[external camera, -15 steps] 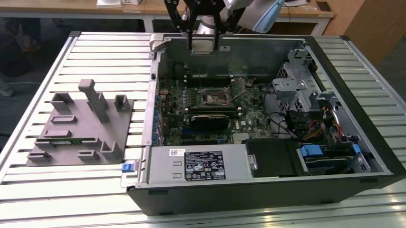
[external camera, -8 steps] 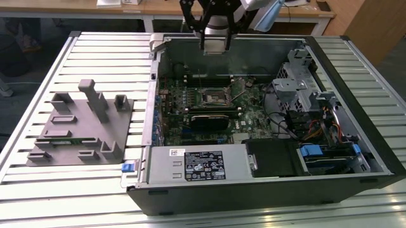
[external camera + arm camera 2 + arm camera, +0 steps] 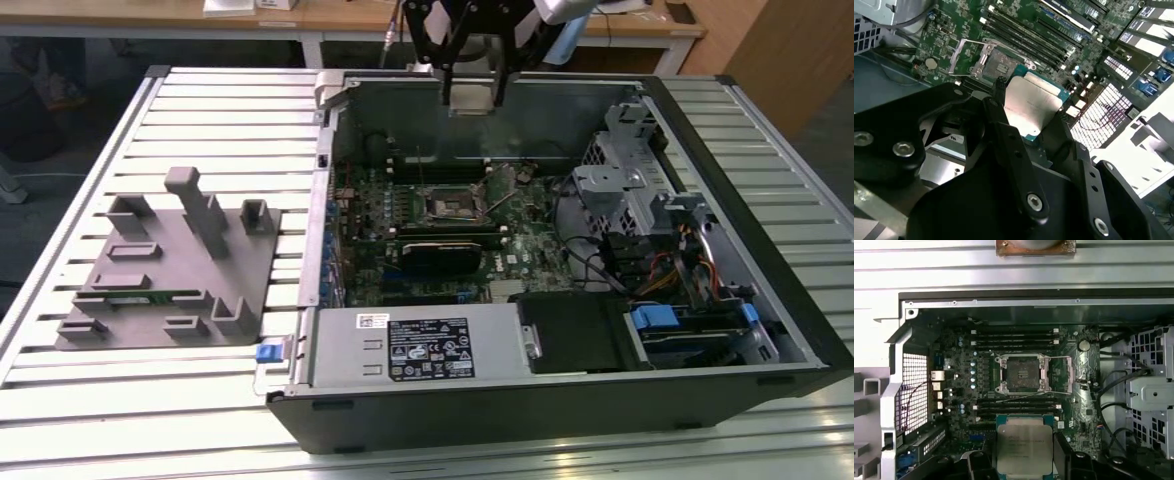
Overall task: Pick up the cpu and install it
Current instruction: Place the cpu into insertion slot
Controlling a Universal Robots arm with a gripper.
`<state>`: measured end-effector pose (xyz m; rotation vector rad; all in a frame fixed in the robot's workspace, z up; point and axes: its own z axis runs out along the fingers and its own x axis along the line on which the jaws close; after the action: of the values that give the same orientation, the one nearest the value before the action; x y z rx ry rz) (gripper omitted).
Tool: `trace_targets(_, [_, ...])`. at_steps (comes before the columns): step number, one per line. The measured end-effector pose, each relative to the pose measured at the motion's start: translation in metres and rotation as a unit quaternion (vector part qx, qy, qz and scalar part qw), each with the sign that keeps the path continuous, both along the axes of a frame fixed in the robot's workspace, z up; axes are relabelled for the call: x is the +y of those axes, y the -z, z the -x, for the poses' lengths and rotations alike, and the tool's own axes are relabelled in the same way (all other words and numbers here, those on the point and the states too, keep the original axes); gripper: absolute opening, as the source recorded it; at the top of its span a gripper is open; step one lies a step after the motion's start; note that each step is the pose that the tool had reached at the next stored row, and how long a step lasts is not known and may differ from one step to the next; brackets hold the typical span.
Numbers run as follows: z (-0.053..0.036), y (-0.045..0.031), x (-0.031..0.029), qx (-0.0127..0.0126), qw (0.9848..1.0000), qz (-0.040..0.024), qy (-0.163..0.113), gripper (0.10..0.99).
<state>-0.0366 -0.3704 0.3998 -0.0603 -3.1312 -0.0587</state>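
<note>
The hand (image 3: 474,88) is clenched on the cpu (image 3: 474,101), one finger (image 3: 1000,95) on each of two opposite edges. The cpu hangs in the air above the open case (image 3: 747,330), well apart from the socket (image 3: 450,205) and touching nothing but the fingers. It is slightly oblong, a little longer one way than the other. In both wrist views its pale metal top faces the cameras, away from the board (image 3: 1081,410). In the first wrist view its edges run parallel to the socket's. The socket is bare, its metal frame (image 3: 1072,375) swung open beside it. A grey tray (image 3: 147,290) lies on the counter (image 3: 214,120), outside the case and far from the socket, at the exterior view's left.
</note>
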Motion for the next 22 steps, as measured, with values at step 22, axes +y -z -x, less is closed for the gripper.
trace_targets(22, [-0.0012, 0.0008, 0.0010, -0.0025, 0.9912, 0.0002, 0.132, 0.541])
